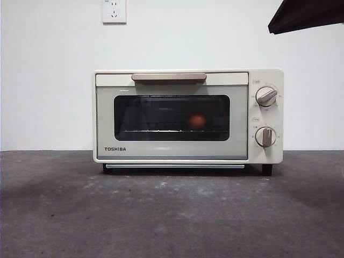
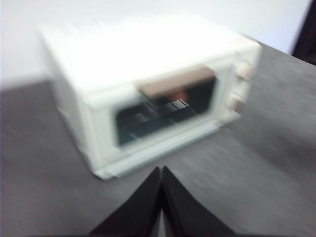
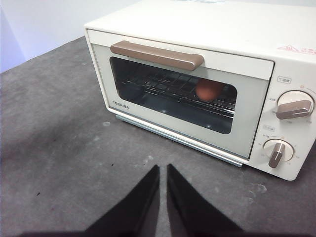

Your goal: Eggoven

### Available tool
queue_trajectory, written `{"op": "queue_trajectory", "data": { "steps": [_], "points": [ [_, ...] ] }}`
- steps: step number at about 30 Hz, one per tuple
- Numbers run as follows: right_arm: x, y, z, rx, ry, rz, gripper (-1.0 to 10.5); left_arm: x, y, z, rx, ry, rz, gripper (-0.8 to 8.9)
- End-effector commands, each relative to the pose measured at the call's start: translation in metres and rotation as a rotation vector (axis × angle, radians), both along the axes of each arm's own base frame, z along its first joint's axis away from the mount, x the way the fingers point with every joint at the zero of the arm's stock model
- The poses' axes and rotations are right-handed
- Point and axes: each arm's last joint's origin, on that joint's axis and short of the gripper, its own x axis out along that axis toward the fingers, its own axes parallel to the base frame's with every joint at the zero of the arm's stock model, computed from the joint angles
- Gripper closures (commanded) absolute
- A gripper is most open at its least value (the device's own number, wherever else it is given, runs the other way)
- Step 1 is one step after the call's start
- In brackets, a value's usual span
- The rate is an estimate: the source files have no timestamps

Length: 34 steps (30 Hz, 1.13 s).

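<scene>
The oven [image 1: 188, 116] stands on the gray table [image 1: 172, 215] with its door closed. Inside the oven, on the wire rack [image 3: 173, 86], rests the egg [image 1: 197, 121], so it looks ready for heating. In front of the oven, the right gripper [image 3: 163, 170] and left gripper [image 2: 161, 173] hover closed and empty.

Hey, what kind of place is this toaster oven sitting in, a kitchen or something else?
Probably a test bench or lab rather than a kitchen: the toaster oven stands alone on a dark grey table against a bare white wall with one wall socket, an egg on its rack.
</scene>
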Motion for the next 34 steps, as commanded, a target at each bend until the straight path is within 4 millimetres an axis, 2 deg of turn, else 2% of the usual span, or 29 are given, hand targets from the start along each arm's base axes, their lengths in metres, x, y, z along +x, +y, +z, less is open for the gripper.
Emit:
{"op": "queue_trajectory", "data": {
  "steps": [1, 4, 8, 14, 17, 26, 31, 34],
  "points": [
    [0.0, 0.002, 0.002, 0.0, -0.012, 0.009, 9.4, -0.005, 0.013, -0.006, 0.053, -0.134, 0.078, 8.06],
    [0.0, 0.002, 0.002, 0.0, -0.012, 0.009, 9.4, -0.012, 0.025, -0.02, 0.045, -0.219, 0.187, 8.06],
    [0.0, 0.002, 0.002, 0.0, -0.012, 0.009, 9.4, -0.018, 0.036, -0.051, 0.043, -0.284, 0.363, 8.06],
    [0.0, 0.002, 0.002, 0.0, -0.012, 0.009, 9.4, -0.026, 0.042, -0.1, 0.014, -0.287, 0.446, 8.06],
    [0.0, 0.002, 0.002, 0.0, -0.011, 0.008, 9.4, -0.027, 0.044, -0.118, -0.006, -0.263, 0.465, 8.06],
    [0.0, 0.002, 0.002, 0.001, -0.012, 0.008, 9.4, -0.024, 0.045, -0.155, 0.001, -0.128, 0.482, 8.06],
    [0.0, 0.002, 0.002, 0.0, -0.012, 0.009, 9.4, -0.025, 0.045, -0.168, -0.01, -0.021, 0.487, 8.06],
    [0.0, 0.002, 0.002, 0.001, -0.012, 0.008, 9.4, -0.025, 0.045, -0.168, -0.054, -0.005, 0.497, 8.06]
  ]
}}
